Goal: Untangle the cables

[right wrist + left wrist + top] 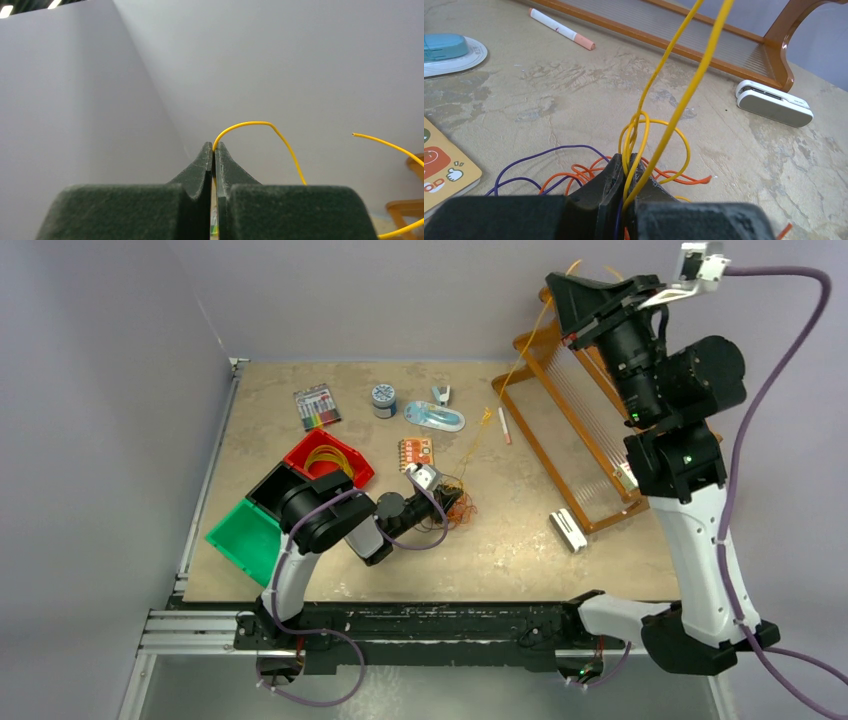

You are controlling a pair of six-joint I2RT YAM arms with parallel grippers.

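The cables are a small tangle [458,508] of orange, purple and yellow wires on the table. My left gripper [447,506] is low on the tangle and shut on it. In the left wrist view the left gripper [630,161] pinches yellow strands [684,100], with purple [539,155] and orange [684,179] wires spread round it. One yellow cable [510,375] runs taut up to my right gripper [568,288]. That gripper is raised high above the rack and shut on the cable short of its free end [260,123], as the right wrist view of the right gripper [214,147] shows.
A red bin [303,452] holds a yellow bundle [330,458], beside a black bin [270,488] and a green bin [245,533]. A wooden rack [570,410], white clip-like block [568,530], marker [504,425], blue item [435,417], orange card [415,452], marker set [317,406] and tin [383,400] lie around.
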